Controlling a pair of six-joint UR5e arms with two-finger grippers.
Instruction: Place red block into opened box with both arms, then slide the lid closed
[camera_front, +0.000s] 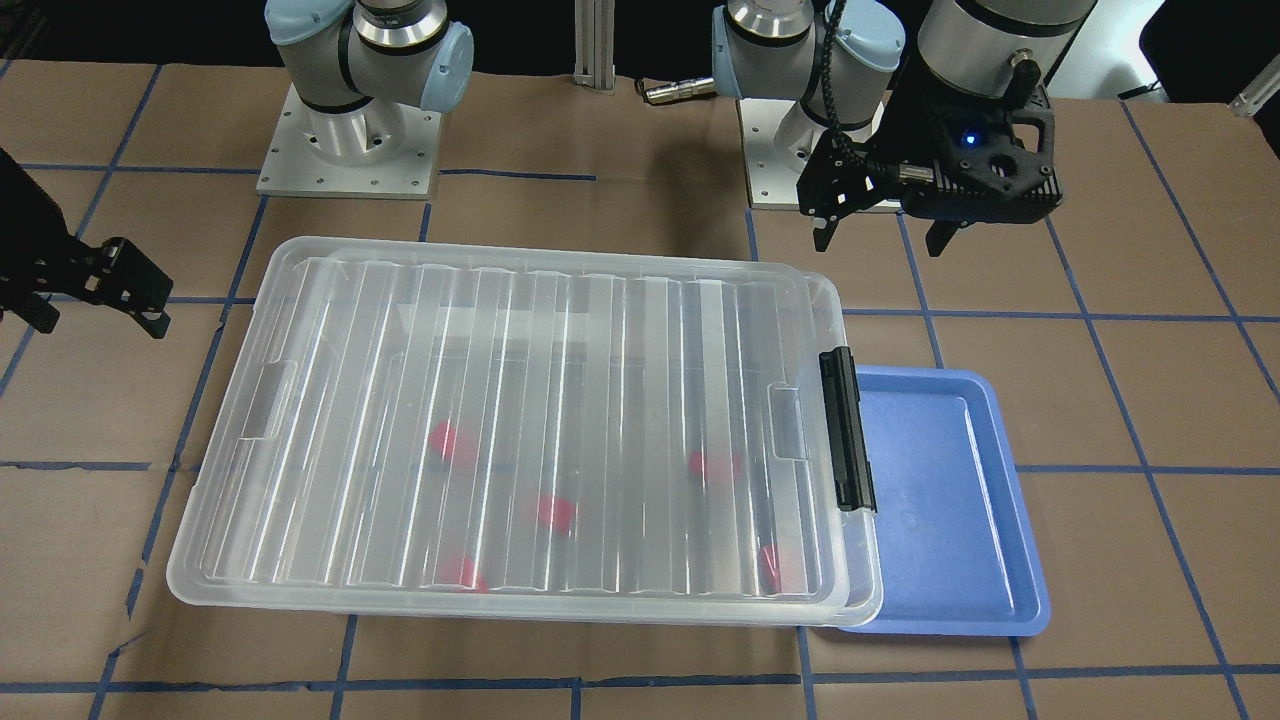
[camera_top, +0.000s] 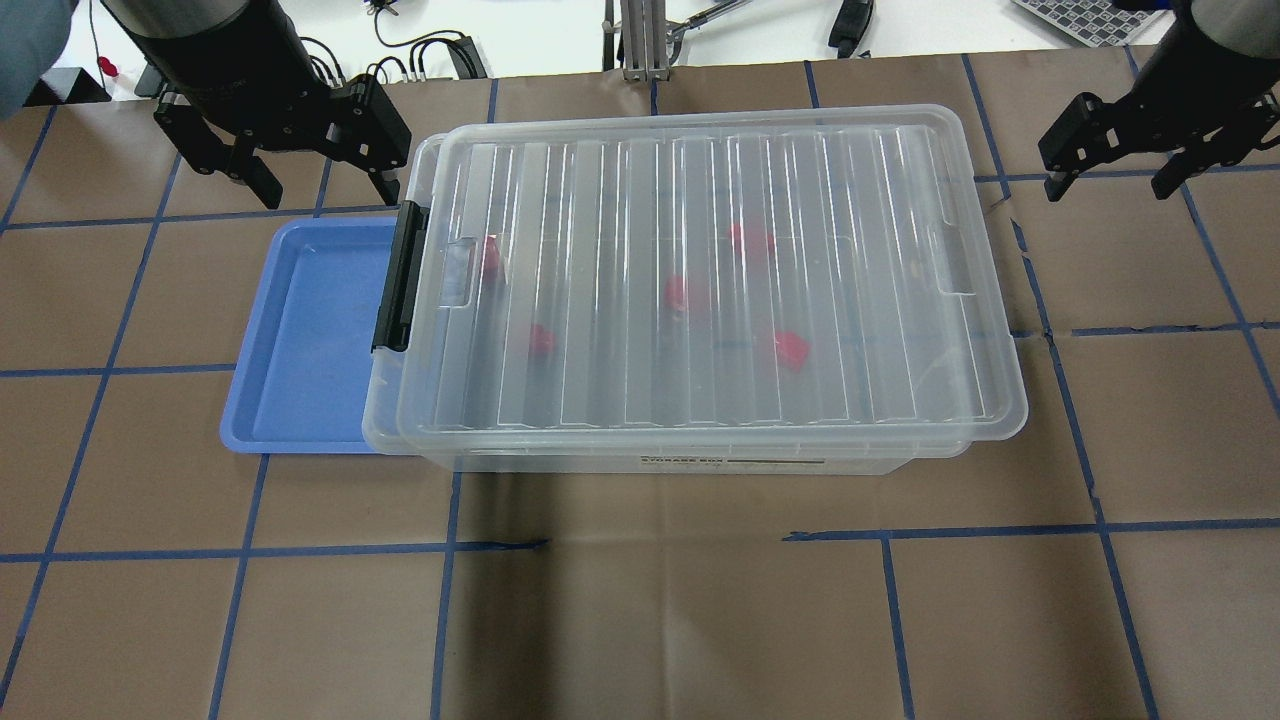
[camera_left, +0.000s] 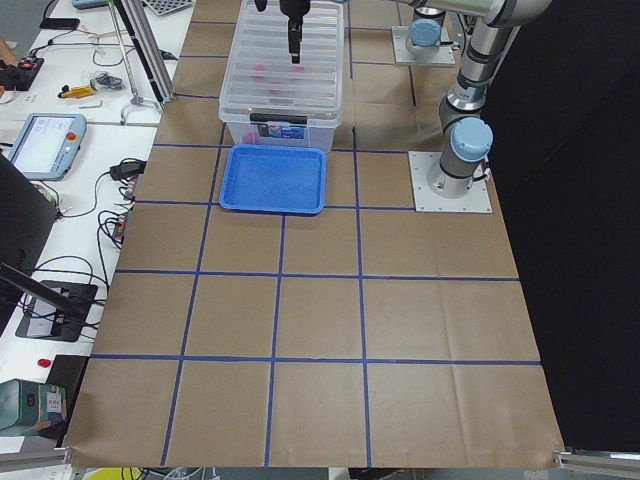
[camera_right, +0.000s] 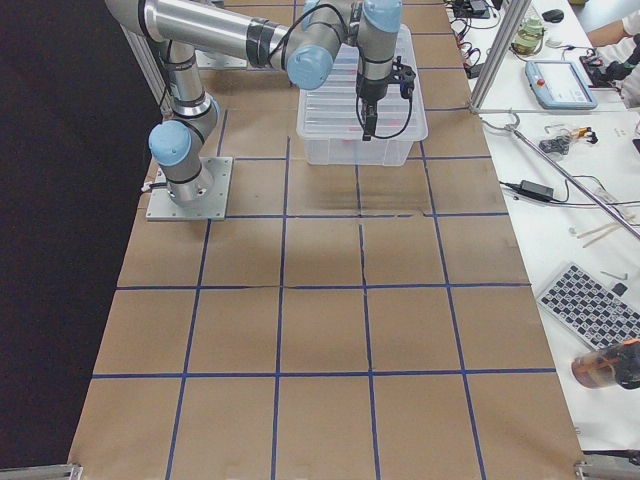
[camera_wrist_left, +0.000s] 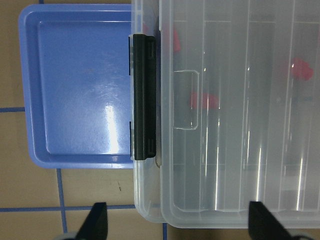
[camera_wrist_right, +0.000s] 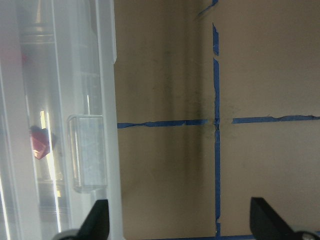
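Observation:
The ribbed translucent lid (camera_top: 850, 280) lies over almost the whole clear box (camera_top: 700, 462), leaving only a narrow strip of rim bare at the end with the black latch bar (camera_top: 397, 280). Several red blocks (camera_top: 680, 292) show blurred through the lid on the box floor. My left gripper (camera_top: 325, 185) hangs open and empty above the far corner at the latch end. It also shows in the front view (camera_front: 880, 240). My right gripper (camera_top: 1110, 180) hangs open and empty off the box's other short end, apart from the lid.
An empty blue tray (camera_top: 310, 340) lies against the latch end, partly under the box rim. Brown paper with blue tape lines covers the table (camera_top: 640, 620). Cables and a metal post (camera_top: 635, 40) stand past the far edge.

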